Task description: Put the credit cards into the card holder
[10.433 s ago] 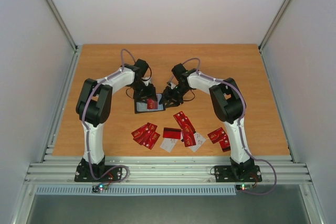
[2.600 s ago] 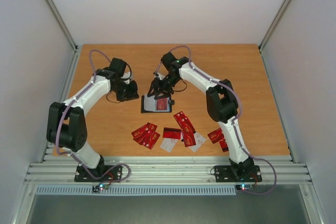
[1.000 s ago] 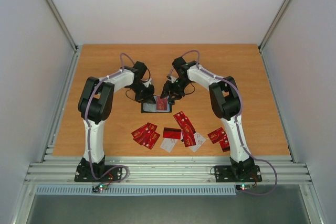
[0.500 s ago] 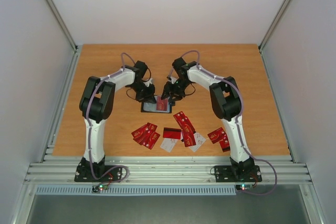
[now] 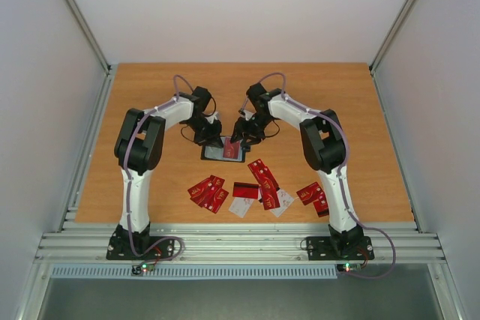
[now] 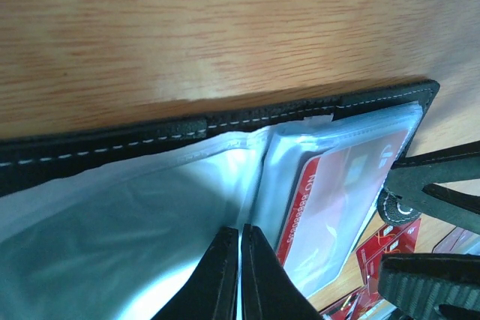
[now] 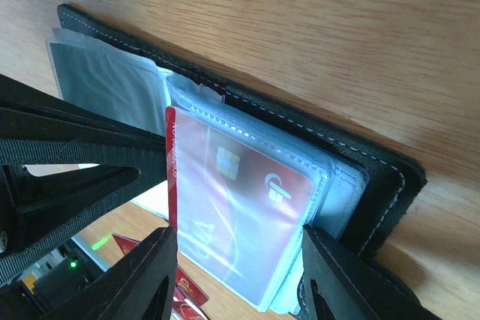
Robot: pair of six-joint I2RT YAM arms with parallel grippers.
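Red card (image 7: 232,207) sits against a finger of the part-open right claw (image 7: 234,239), partly slid into a clear pocket (image 7: 341,196) of the open card holder (image 5: 223,152) in the middle of the surface (image 5: 337,110). Its long axis runs along the pocket's mouth. Left claw (image 6: 240,234), pinched narrow on a neighbouring sleeve (image 6: 150,207), parts the leaves. Loose credit cards (image 5: 247,189) lie nearer the bases.

The left gripper (image 6: 240,241), fingers almost together, sits at the fold between the card holder's (image 6: 247,119) clear sleeves. A red credit card (image 6: 337,200) fills the right sleeve, the right gripper's fingers (image 6: 439,185) at its edge.
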